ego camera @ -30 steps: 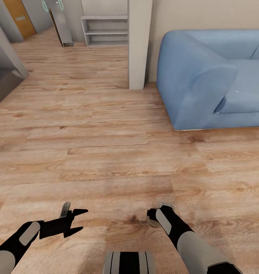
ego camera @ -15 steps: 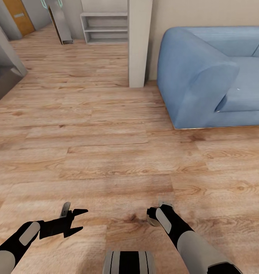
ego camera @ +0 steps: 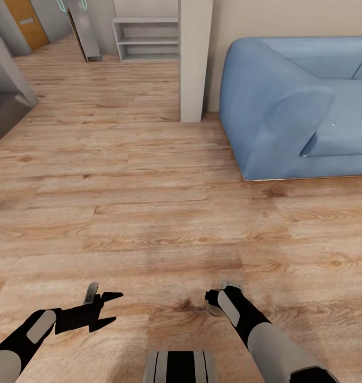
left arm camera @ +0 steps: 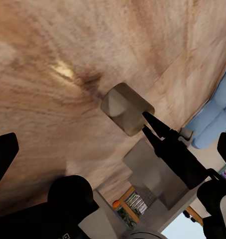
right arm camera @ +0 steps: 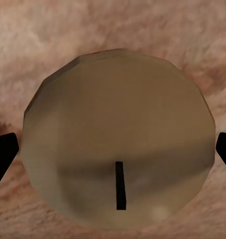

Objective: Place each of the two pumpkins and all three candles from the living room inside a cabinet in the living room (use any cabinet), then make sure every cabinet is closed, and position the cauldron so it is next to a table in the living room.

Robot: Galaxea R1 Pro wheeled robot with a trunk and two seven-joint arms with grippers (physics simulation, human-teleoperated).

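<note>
I carry one candle (right arm camera: 118,137) in my right gripper (ego camera: 219,301); in the right wrist view its rounded top and short dark wick face the camera, with a dark fingertip showing at each side of it, so my fingers are clamped across its width and its long axis runs out along the fingers, away from my wrist. In the head view the same candle peeps out as a pale lump at the end of my right arm, low over the wood floor (ego camera: 149,213). My left gripper (ego camera: 107,307) hangs nearby with its fingers spread apart and nothing between them, and the left wrist view looks across at the candle (left arm camera: 125,108) held by the other arm. What matters for the coming move is bearing: the cabinet I need is not among the things ahead of me. I see a blue sofa (ego camera: 297,106) ahead on my right, a pale pillar (ego camera: 194,58) straight on, and an empty grey shelf unit (ego camera: 146,38) far off beyond it. I judge the base has to turn or drive before my right arm can reach any drawer.
</note>
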